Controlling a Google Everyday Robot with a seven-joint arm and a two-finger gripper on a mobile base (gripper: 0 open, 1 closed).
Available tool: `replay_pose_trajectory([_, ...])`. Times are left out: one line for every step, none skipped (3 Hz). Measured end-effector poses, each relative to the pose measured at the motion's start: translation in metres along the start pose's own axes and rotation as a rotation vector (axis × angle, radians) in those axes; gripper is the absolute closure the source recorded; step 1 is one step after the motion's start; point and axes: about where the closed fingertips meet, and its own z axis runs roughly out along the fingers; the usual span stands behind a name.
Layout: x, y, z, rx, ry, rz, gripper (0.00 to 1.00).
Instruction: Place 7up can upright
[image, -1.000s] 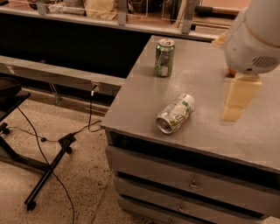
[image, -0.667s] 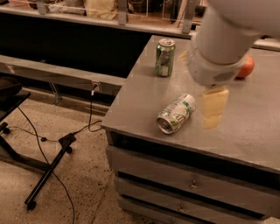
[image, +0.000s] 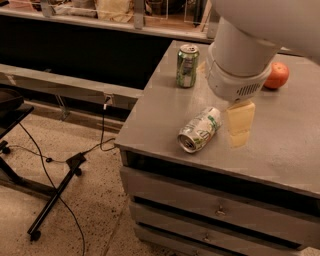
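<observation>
The 7up can lies on its side on the grey cabinet top, near the front left edge, with its silver end facing the front left. Its body is pale silver-white with green lettering. My gripper hangs from the big white arm just to the right of the can, low over the top and close to the can's far end. The arm's bulk hides the gripper's upper part.
A darker green can stands upright at the back left of the top. An orange lies at the back right. Drawers sit below the top. A black stand and cables lie on the floor at left.
The arm has swung left and forward across the top, bringing the gripper from the right side to just beside the lying can. Neither can has moved.
</observation>
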Motion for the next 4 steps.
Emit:
replay_pose_trajectory([-0.006, -0.006, 0.02, -0.049, -0.018, -0.097, 0.0])
replay_pose_trajectory([-0.024, -0.017, 0.065, -0.146, -0.078, -0.306, 0.0])
replay_pose_trajectory([-0.041, -0.017, 0.092, -0.18, -0.127, -0.5, 0.0])
replay_pose_trajectory([-0.041, -0.017, 0.094, -0.176, -0.135, -0.567, 0.0])
